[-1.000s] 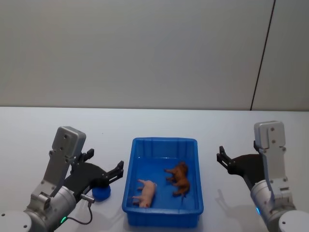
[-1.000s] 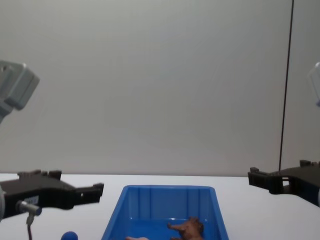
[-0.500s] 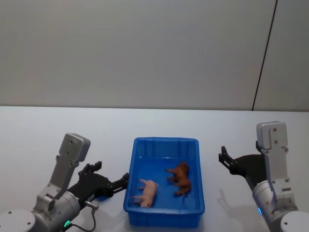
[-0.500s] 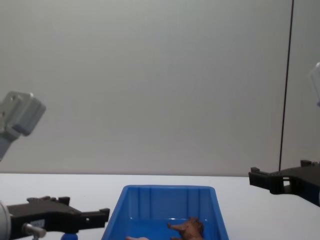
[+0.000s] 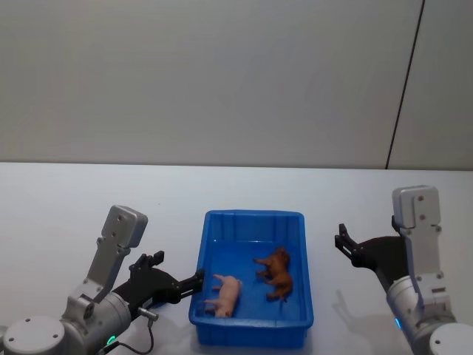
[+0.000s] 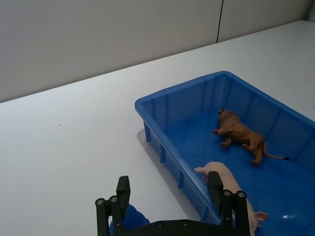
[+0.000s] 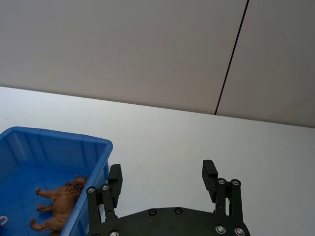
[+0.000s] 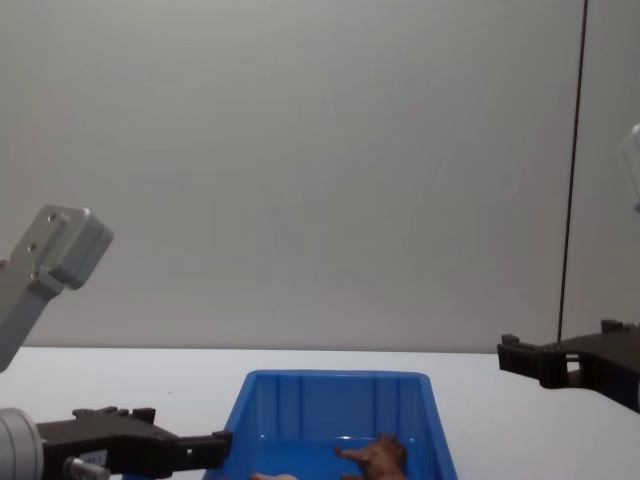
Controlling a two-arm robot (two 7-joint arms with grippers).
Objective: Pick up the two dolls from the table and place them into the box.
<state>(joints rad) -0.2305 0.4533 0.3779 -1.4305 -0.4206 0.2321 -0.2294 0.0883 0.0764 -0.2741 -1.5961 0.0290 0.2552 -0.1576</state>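
The blue box (image 5: 253, 215) stands on the white table (image 5: 66, 200) with both dolls lying in it. The pale pink doll (image 5: 225, 293) is at the near left of the floor, the brown shaggy doll (image 5: 275, 272) right of it, also seen from the left wrist (image 6: 241, 135). My left gripper (image 5: 177, 269) hovers open and empty beside the box's left wall (image 6: 162, 147). My right gripper (image 5: 346, 248) is open and empty over bare table, right of the box (image 7: 54, 135).
A small blue ball (image 6: 130, 219) lies on the table under my left gripper (image 6: 168, 181), close to the box's left wall. A plain grey wall (image 5: 222, 74) rises behind the table.
My left arm has sunk lower and its gripper has slid right, closer to the box's left wall, covering the blue ball. The right arm and both dolls have stayed put.
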